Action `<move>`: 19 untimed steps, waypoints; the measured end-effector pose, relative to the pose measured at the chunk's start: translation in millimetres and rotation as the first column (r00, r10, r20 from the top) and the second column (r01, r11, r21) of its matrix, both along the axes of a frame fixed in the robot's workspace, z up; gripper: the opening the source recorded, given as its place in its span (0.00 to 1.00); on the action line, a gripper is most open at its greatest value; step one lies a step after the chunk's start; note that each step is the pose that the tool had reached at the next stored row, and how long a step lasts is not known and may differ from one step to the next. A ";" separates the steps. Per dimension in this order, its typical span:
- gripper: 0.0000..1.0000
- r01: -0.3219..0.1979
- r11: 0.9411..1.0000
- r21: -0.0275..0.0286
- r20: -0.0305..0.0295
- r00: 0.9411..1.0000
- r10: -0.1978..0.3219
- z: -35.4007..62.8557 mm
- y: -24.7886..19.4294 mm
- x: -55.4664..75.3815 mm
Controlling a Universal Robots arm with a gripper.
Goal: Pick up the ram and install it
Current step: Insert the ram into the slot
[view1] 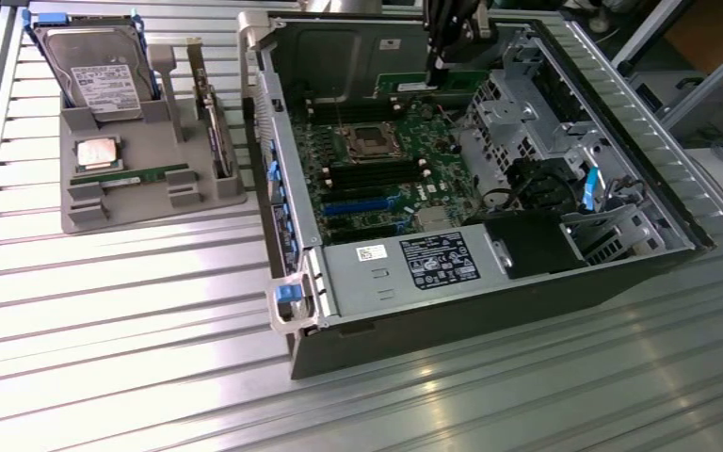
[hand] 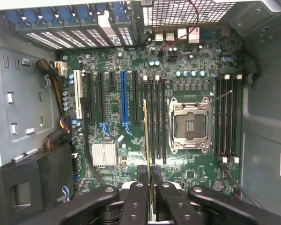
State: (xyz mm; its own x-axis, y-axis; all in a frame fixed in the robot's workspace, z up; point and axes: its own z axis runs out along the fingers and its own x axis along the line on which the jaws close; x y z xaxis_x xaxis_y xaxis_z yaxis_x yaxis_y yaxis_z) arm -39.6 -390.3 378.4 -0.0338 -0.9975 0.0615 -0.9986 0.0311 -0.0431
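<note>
My gripper [view1: 442,68] hangs over the far part of the open computer case [view1: 289,311], shut on the ram [view1: 418,87], a narrow green stick held below the fingers. In the wrist view the ram [hand: 146,136] shows edge-on as a thin line between my black fingers [hand: 139,199]. There it lies along the black memory slots [hand: 154,117] beside the empty processor socket [hand: 189,123], still above the motherboard [hand: 112,105]. My gripper [hand: 150,190] sits at the near end of those slots.
A grey holder [view1: 136,212] at the exterior view's left carries a hard drive [view1: 95,71], a square processor chip [view1: 98,153], another green stick [view1: 136,175] and an upright card [view1: 215,132]. The power supply [view1: 418,266] and drive cage [view1: 525,113] fill the rest of the case. More memory slots [hand: 227,117] lie past the socket.
</note>
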 end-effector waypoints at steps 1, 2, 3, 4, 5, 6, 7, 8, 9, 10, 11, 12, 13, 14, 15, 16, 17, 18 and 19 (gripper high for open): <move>0.13 0.000 1.000 0.000 0.000 1.000 0.000 -0.6 0.0 -0.1; 0.13 0.000 1.000 -0.001 0.000 1.000 0.000 -1.4 -0.1 -0.2; 0.13 0.000 1.000 -0.001 0.000 1.000 0.000 -1.9 -0.1 -0.2; 0.13 0.000 1.000 -0.001 0.000 1.000 0.000 -2.9 -0.1 -0.4; 0.13 0.000 1.000 -0.002 0.000 1.000 0.000 -3.5 -0.1 -0.4; 0.13 0.000 1.000 -0.002 0.000 1.000 0.000 -4.0 -0.1 -0.4; 0.13 0.000 1.000 -0.002 0.000 1.000 0.000 -4.6 -0.1 -0.5; 0.13 0.000 1.000 -0.003 0.000 1.000 0.000 -4.9 -0.1 -0.5; 0.13 0.000 1.000 -0.003 0.000 1.000 0.000 -5.9 -0.1 -0.5; 0.13 0.000 1.000 -0.003 0.000 1.000 0.000 -6.4 -0.1 -0.5; 0.13 0.000 1.000 -0.003 0.000 1.000 0.000 -6.9 -0.1 -0.5; 0.13 0.000 1.000 -0.003 0.000 1.000 0.000 -7.3 -0.1 -0.5; 0.13 0.000 1.000 -0.003 0.000 1.000 0.000 -7.9 -0.1 -0.5; 0.13 0.000 1.000 -0.003 0.000 1.000 0.000 -8.3 -0.1 -0.5; 0.13 0.000 1.000 -0.003 0.000 1.000 0.000 -8.9 -0.1 -0.5; 0.13 0.000 1.000 -0.004 0.000 1.000 0.000 -9.3 -0.1 -0.5; 0.13 0.000 1.000 -0.004 0.000 1.000 0.000 -9.8 -0.2 -0.5; 0.13 0.000 1.000 -0.004 0.000 1.000 0.000 -10.6 -0.2 -0.5; 0.13 0.000 1.000 -0.005 0.000 1.000 0.000 -11.5 -0.2 -0.5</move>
State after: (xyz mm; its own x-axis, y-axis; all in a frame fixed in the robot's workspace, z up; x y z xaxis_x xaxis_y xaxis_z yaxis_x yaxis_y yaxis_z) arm -40.1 -390.5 366.8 -0.0339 -0.9972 0.0666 -0.9986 0.0310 -0.0432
